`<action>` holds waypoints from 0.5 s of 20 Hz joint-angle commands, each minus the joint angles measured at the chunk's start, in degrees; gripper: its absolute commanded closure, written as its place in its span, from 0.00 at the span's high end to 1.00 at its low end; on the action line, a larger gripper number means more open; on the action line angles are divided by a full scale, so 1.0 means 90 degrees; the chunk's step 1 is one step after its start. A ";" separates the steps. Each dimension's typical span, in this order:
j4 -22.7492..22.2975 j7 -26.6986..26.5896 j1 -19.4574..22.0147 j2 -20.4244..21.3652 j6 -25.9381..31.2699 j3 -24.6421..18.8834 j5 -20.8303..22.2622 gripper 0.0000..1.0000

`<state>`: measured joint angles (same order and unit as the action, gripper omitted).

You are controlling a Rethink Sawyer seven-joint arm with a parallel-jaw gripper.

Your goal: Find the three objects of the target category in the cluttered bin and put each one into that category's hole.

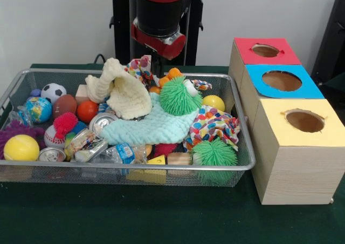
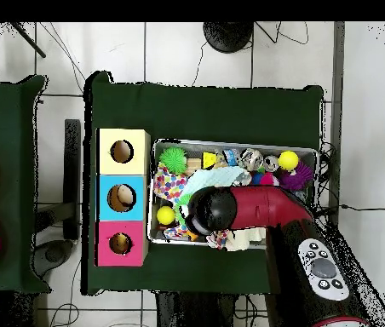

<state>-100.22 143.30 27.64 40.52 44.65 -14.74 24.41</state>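
At the near rim of the cluttered bin [image 1: 161,170], you have wooden blocks, a crushed plastic bottle [image 1: 119,153] and cans [image 1: 52,154] lying among the balls, with a spiky green ball [image 1: 214,153] at the near right corner. All of this looks light; the cans and bottle are probably slick and will likely dent, so take them across the body, not by the ends. In the middle, a mint knitted cloth [image 1: 145,128] and a cream cloth [image 1: 126,93] drape over other things; being limp, they should be pinched at a raised fold and lifted clear. To the right of the bin stand three boxes, yellow box [image 1: 299,152] nearest, blue box [image 1: 280,85] next, red box [image 1: 264,52] farthest. At the far side the arm [image 1: 159,17] hangs over the bin's rear middle; I cannot tell the gripper's state, as the clutter hides it.
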 commanded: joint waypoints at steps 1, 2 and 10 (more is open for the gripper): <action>0.1071 -0.1237 0.0227 -0.0239 0.0568 -0.0684 -0.0167 0.00; 0.1105 -0.1220 0.0246 -0.0304 0.0518 -0.0712 -0.0155 0.00; 0.1432 -0.1034 0.0289 -0.0726 -0.0092 -0.0791 0.0126 0.00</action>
<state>-92.98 143.30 29.06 38.91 45.94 -17.42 24.27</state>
